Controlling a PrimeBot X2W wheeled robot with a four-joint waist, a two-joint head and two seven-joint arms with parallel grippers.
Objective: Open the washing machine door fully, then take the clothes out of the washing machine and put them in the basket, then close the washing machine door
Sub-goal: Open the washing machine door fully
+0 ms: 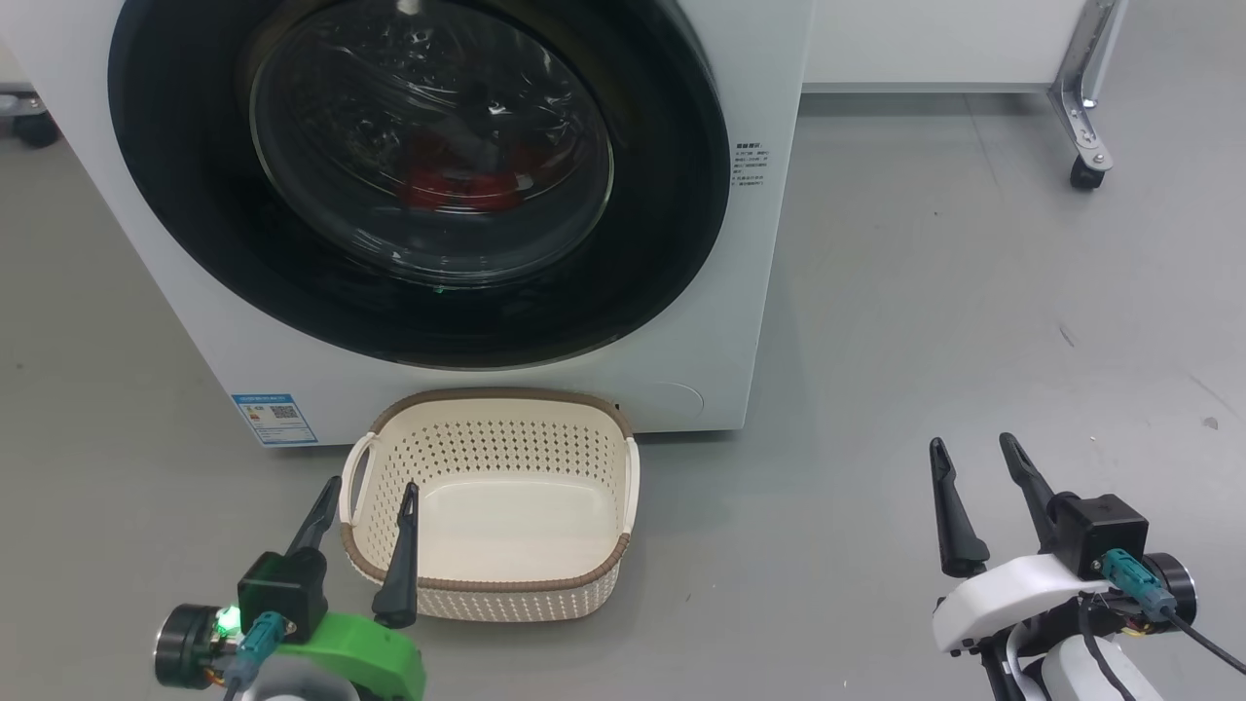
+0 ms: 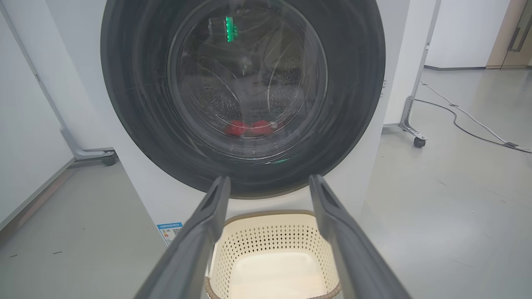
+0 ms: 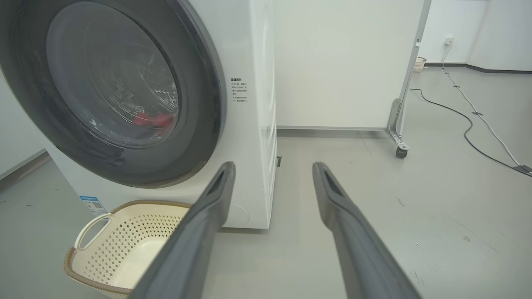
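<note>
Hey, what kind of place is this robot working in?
Probably a lab or test space: a washing machine on bare grey floor, white wheeled partitions, a loose cable.

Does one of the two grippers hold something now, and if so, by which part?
Nothing is held. The left gripper and the right gripper stand open and empty, the left one in front of the closed washing machine, the right one over bare floor to the right of it.

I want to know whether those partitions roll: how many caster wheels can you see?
2. One wheel sits on the floor right of the washer; the other wheel sits left of it. More may be hidden behind the washer.
</note>
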